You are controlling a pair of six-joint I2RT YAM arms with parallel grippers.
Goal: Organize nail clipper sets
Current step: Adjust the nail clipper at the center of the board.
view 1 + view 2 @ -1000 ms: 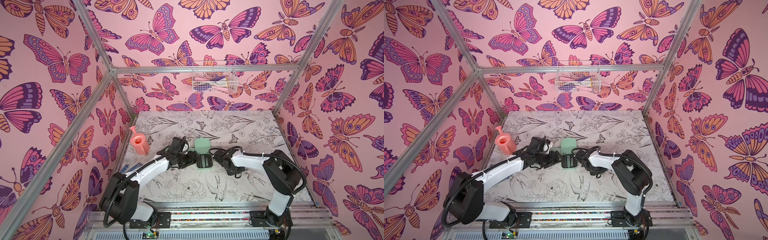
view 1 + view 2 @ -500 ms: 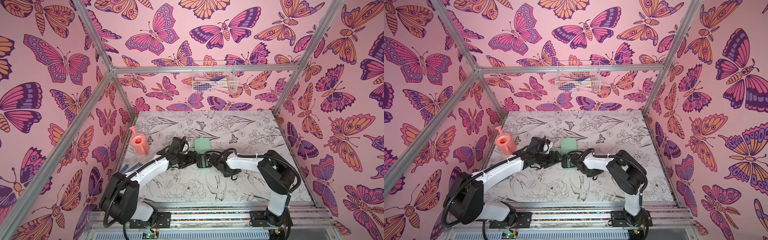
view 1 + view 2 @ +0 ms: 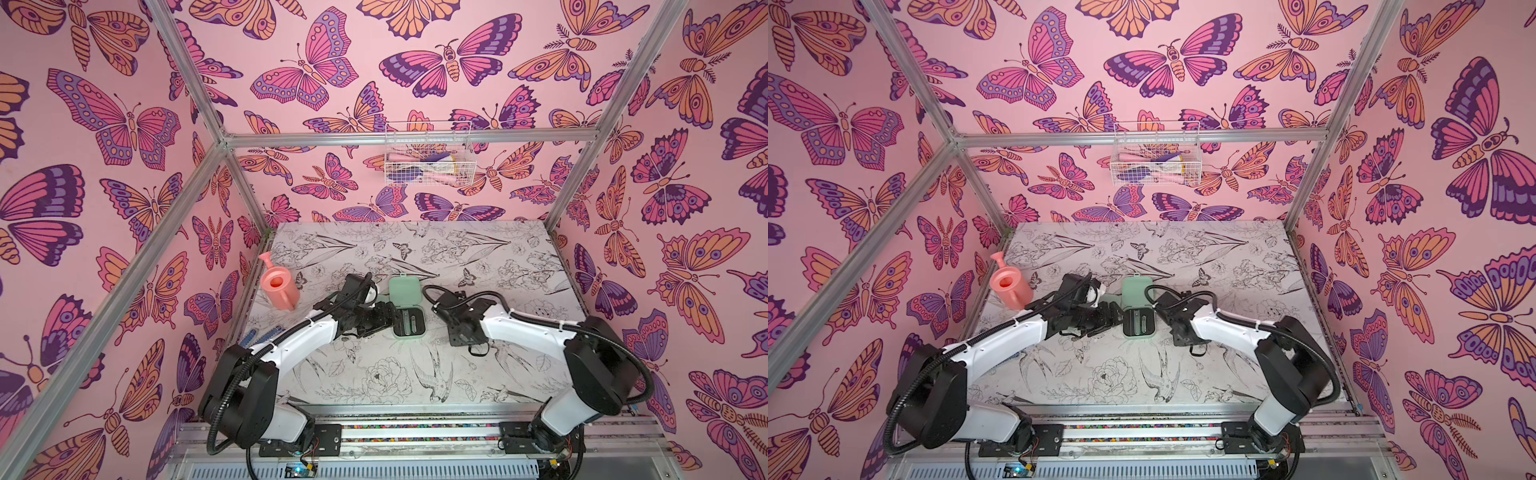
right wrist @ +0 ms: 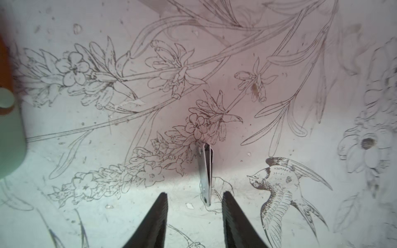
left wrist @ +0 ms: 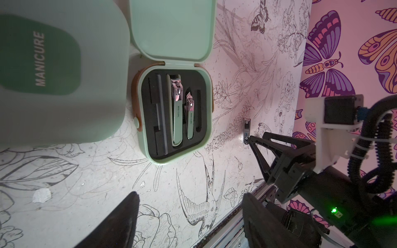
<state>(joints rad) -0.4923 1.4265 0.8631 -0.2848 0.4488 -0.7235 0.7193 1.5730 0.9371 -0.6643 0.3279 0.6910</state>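
An open mint-green nail clipper case (image 3: 409,322) (image 3: 1139,324) (image 5: 176,116) lies mid-table with its lid (image 5: 171,28) folded back. Its black insert holds two clippers (image 5: 177,111) and a slim file (image 5: 161,111). A closed case marked MANICURE (image 5: 53,75) sits close beside it; in both top views it is mostly hidden. My left gripper (image 3: 388,318) (image 3: 1112,320) (image 5: 190,194) is open and empty at the open case's left side. A small loose clipper (image 4: 205,174) (image 5: 247,128) lies on edge on the table to the right of the case. My right gripper (image 3: 453,332) (image 3: 1177,336) (image 4: 195,193) is open around its near end.
A pink watering can (image 3: 279,291) (image 3: 1009,289) stands at the table's left edge. A white wire basket (image 3: 428,166) hangs on the back wall. The floral table (image 3: 498,257) is enclosed by butterfly walls, and a metal rail (image 3: 415,428) runs along the front.
My right gripper reached toward the case, drew back to the right and opened from shut. The small clipper now lies free between its fingers. The left arm has not moved.
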